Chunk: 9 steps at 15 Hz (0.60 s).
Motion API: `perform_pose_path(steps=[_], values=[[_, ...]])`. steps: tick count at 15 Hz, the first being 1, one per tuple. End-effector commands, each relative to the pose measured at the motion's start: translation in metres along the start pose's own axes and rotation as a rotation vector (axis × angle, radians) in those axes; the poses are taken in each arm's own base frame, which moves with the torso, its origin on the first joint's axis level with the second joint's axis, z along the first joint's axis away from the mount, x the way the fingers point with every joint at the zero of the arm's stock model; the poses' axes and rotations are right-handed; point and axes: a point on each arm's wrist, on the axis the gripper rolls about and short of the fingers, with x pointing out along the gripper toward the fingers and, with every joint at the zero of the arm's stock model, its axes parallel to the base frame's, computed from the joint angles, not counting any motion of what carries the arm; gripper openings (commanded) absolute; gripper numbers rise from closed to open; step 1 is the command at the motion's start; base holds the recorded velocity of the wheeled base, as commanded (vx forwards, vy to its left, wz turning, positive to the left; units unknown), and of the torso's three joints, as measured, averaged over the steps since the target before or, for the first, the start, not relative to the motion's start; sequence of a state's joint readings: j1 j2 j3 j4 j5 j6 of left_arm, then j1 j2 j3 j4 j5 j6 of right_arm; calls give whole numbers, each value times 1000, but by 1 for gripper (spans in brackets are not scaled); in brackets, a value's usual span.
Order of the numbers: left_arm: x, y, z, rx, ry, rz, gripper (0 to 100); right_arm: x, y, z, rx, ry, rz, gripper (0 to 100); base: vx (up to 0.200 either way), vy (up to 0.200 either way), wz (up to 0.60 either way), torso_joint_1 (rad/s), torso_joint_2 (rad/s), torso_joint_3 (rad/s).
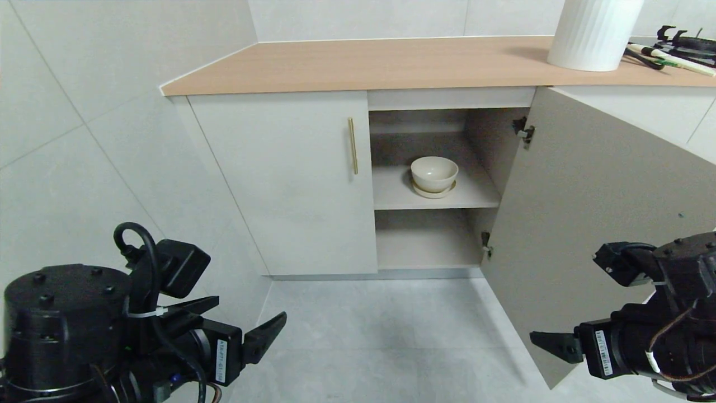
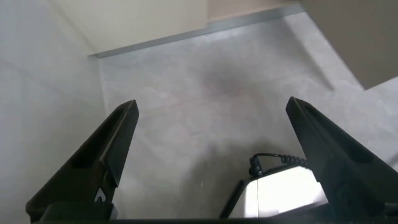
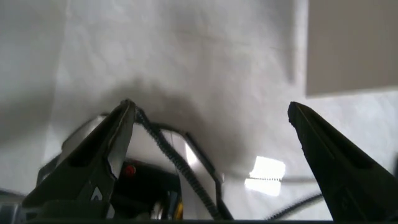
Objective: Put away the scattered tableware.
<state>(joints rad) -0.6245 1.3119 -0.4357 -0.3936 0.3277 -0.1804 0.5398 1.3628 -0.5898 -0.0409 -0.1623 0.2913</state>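
Observation:
A cream bowl [image 1: 434, 172] rests on a small matching plate [image 1: 433, 193] on the upper shelf [image 1: 391, 195] of the open cabinet. My left gripper [image 1: 249, 310] [image 2: 211, 106] hangs low over the floor, left of the cabinet opening, open with nothing between its fingers. Low on the right, beside the swung-out cabinet door [image 1: 582, 224], my right gripper [image 1: 564, 296] [image 3: 210, 106] is open too and holds nothing. Both grippers are well below and in front of the bowl.
The cabinet's left door [image 1: 291, 179] is closed, with a brass handle [image 1: 352, 145]. The lower shelf [image 1: 425, 246] is bare. On the wooden countertop [image 1: 363, 64] stand a white ribbed container [image 1: 593, 33] and some tools [image 1: 677, 50]. A tiled wall runs along the left.

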Motion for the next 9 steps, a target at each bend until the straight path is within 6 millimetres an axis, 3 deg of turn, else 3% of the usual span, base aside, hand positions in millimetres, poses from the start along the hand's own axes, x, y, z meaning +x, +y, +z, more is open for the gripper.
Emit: perform_pose_path(steps=[1,5,9], values=[[1,0,0,0,2,1,100,-2,-2,0,-17,17,-8,100,0,-200,0,2,2,2],[1,0,-1,0,6,0,100,-4,-6,-2,-26,46,-30,100,0,-200,0,0,4,4],[1,0,-2,2,8,1,100,-13,-13,2,-31,31,-56,100,0,0,0,0,0,0]])
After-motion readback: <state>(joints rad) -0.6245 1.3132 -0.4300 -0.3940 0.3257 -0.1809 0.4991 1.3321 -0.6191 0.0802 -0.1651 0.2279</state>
